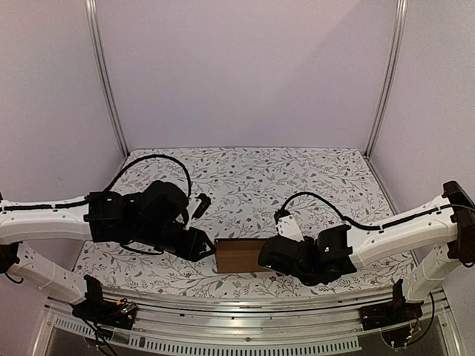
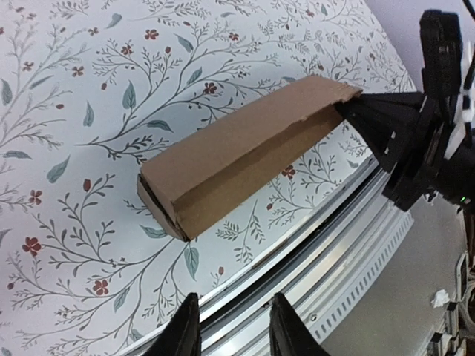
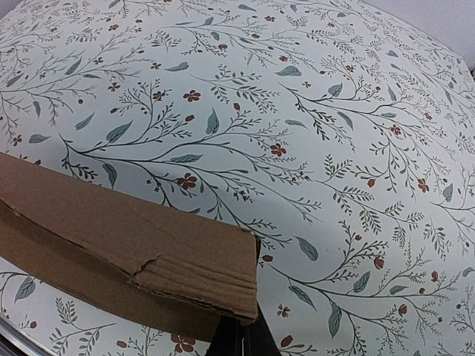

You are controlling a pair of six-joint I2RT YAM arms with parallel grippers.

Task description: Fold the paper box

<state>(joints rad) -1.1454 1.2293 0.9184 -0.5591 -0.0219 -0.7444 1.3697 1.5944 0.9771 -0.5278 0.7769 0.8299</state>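
Flowered cloth [image 1: 297, 178] is covering the table under pale lilac walls [image 1: 245, 67], and I am working low at its near edge. My left claw [image 2: 234, 330] is moving with its jaws parted a little and nothing between them. In its own view its fingers [image 2: 185, 330] are poking up from the bottom edge of the frame, over the metal rail [image 2: 334, 252].

Just beyond them, apart and not touching, the paper box [image 2: 245, 156] is lying as a slim oblong tube. Its long axis is running from the lower left of that frame to the upper right, with its nearer end facing my left claw. I cannot tell whether it is resting on the cloth or hanging just above it.

At the far end, in the upper right, my right claw [image 2: 356, 111] is pinching the box's end, jaws closed tight on the cardboard. In that claw's own view a ragged cardboard edge is covering the fingertips at the bottom of the frame.

From above, the box is sitting at bottom centre between both claws, with its length running across the frame. The left claw is moving just beside one end while the right is gripping the other.

As I am judging it, the left claw is the free one and the near end is its job. The approach is lying straight along the box's length, to press or tuck that end while the right is bracing the other.
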